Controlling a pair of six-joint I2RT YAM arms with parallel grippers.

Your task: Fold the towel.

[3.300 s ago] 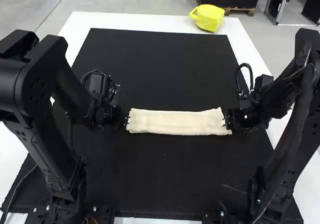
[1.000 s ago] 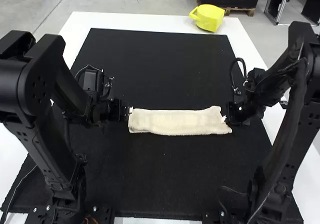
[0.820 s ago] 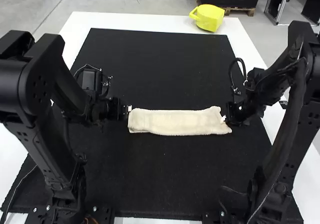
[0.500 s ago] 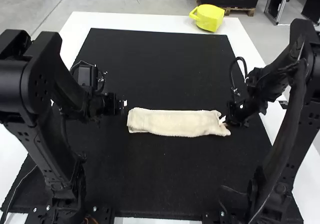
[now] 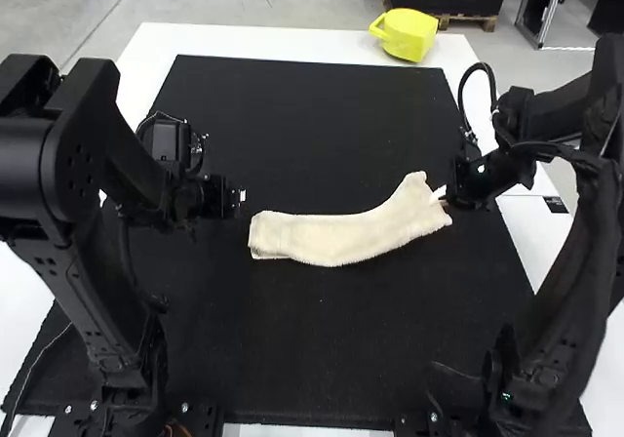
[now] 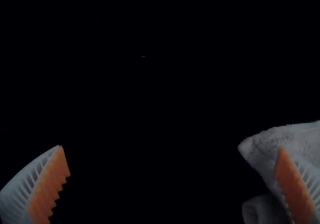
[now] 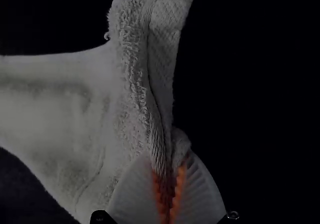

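Cream terry towel (image 5: 336,239) lies in a long strip on black fabric mat (image 5: 312,135). My white ribbed right gripper (image 7: 170,171) pinches one end; left gripper (image 6: 170,147), open, near the other. Probably crosswise fold; next, carry pinched end over.

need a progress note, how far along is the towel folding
Looks partly done: the cream terry-cloth towel is a narrow, layered strip. In hand: the right gripper has its jaws shut on one end. Remaining: its ends lie far apart, so probably a crosswise fold.
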